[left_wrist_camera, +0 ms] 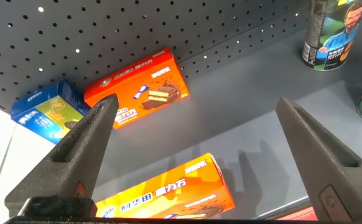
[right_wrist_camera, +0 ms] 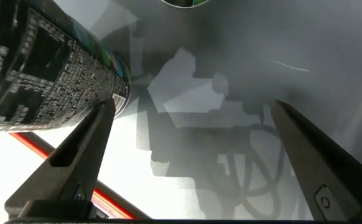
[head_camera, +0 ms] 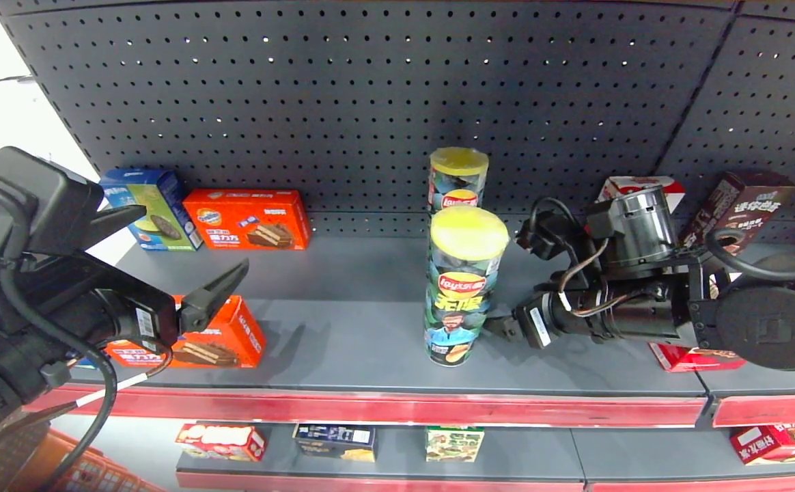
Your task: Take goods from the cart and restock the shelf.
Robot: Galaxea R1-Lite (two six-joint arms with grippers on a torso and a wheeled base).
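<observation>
A yellow-lidded chip can (head_camera: 464,287) stands upright near the front of the grey shelf (head_camera: 343,342), with a second can (head_camera: 457,179) behind it by the pegboard. My right gripper (head_camera: 498,326) sits low at the front can's right side. In the right wrist view it (right_wrist_camera: 193,104) is open over bare shelf, and the can (right_wrist_camera: 44,62) stands just outside one finger. My left gripper (head_camera: 194,237) hangs open and holds nothing, above an orange biscuit box (head_camera: 223,338) at the shelf's front left. The left wrist view shows that box (left_wrist_camera: 168,193) below the open gripper (left_wrist_camera: 196,102).
Another orange box (head_camera: 247,219) and a blue box (head_camera: 151,208) stand at the back left. White, brown (head_camera: 746,201) and red (head_camera: 691,357) boxes crowd the right end around my right arm. Small boxes line the lower shelf (head_camera: 384,465). An orange basket (head_camera: 76,471) is at bottom left.
</observation>
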